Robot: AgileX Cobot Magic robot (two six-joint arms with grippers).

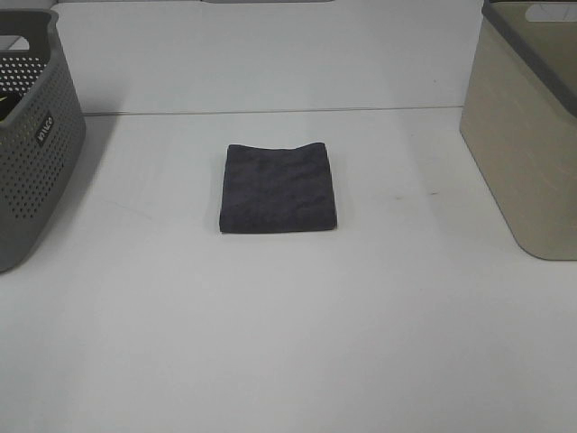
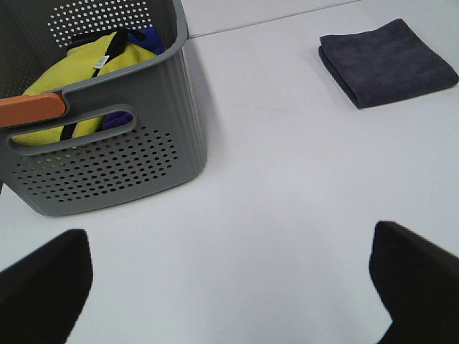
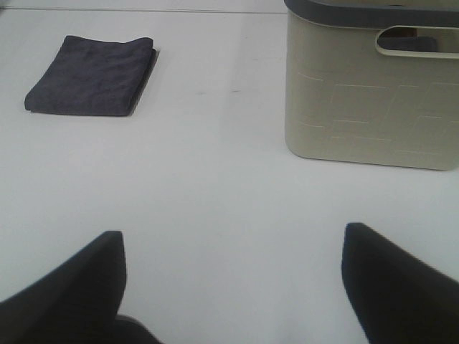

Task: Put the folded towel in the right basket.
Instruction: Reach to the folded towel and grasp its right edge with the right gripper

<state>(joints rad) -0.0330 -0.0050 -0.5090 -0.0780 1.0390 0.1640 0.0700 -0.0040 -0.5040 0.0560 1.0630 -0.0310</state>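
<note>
Listing, high view: folded towel (image 1: 279, 188), dark grey, flat at the centre of the white bench (image 1: 288, 361). Right basket (image 1: 527, 153), beige, toward 3 o'clock of it, well apart; grey basket (image 1: 36, 135) toward 9 o'clock. No arm shows.

Left wrist view: left claw (image 2: 229, 287) spread wide, empty; yellow cloth (image 2: 79, 79) inside the grey basket.

Right wrist view: right claw (image 3: 233, 287) spread wide, empty; nothing lies between it and the towel.

Risk: pinching only the top layer would probably let the towel unfold and snag on the right basket's tall rim.
</note>
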